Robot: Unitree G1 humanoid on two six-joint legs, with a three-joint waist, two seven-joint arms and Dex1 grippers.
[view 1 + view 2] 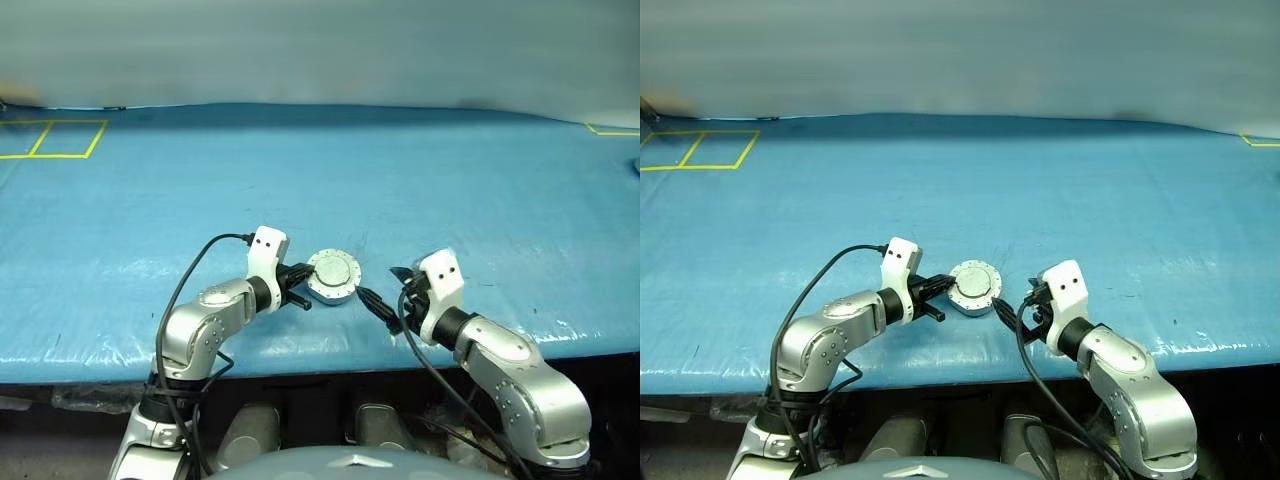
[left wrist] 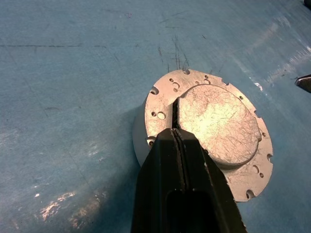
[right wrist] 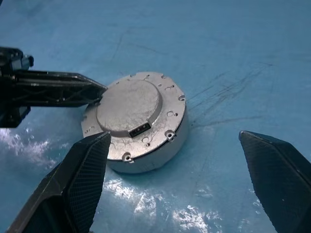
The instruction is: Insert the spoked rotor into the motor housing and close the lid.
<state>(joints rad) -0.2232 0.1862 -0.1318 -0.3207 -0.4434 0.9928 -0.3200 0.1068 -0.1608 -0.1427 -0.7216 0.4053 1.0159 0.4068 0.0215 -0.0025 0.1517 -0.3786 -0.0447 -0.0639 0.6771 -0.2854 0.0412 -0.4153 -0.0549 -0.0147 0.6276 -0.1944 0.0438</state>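
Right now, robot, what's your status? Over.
Left tool shut, tips resting on the lid. Right tool open, apart from it. Lid closed on the motor housing. Nothing in the way on the table.

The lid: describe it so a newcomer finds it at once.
On the blue table, near its front edge, a round silver housing sits between the two grippers. The lid is its closed top face: a plain grey disc with a raised centre and small holes around the rim, under the shut left gripper.
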